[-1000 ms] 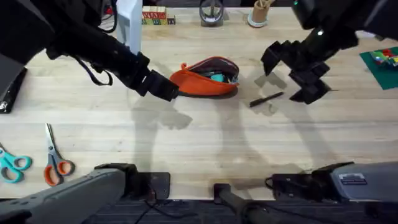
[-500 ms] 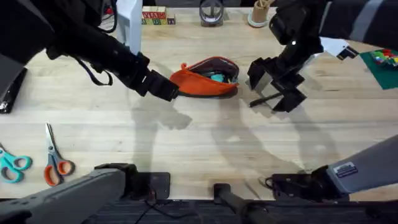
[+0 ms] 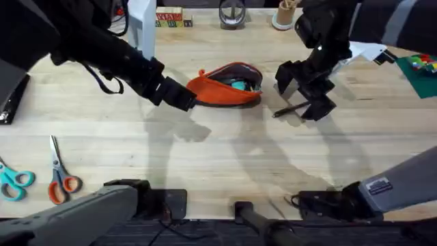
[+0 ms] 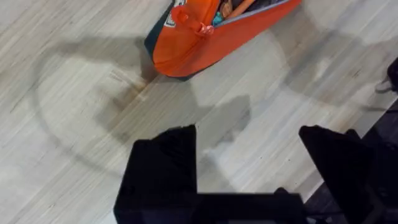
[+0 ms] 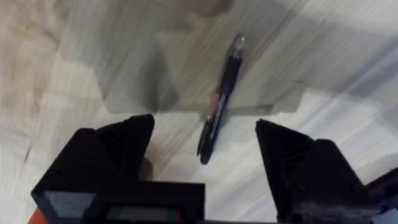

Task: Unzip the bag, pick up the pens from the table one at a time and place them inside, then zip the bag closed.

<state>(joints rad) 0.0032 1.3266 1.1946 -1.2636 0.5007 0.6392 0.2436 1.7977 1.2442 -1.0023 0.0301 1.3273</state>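
While bag (image 3: 227, 85) lay unzipped toward table's (image 3: 205, 157) far edge, black pen (image 5: 219, 99) lay just beside it. Right gripper (image 5: 205, 140) spread, straddling pen. Left gripper (image 4: 249, 165) spread, off bag's end. Pen judged light, stiff, slick; grip mid-barrel.

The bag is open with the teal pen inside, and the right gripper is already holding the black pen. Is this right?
Not quite. The bag is open with the teal pen inside, but the right gripper is not holding the black pen yet. The right wrist view shows the pen lying on the table between open fingers that do not touch it.
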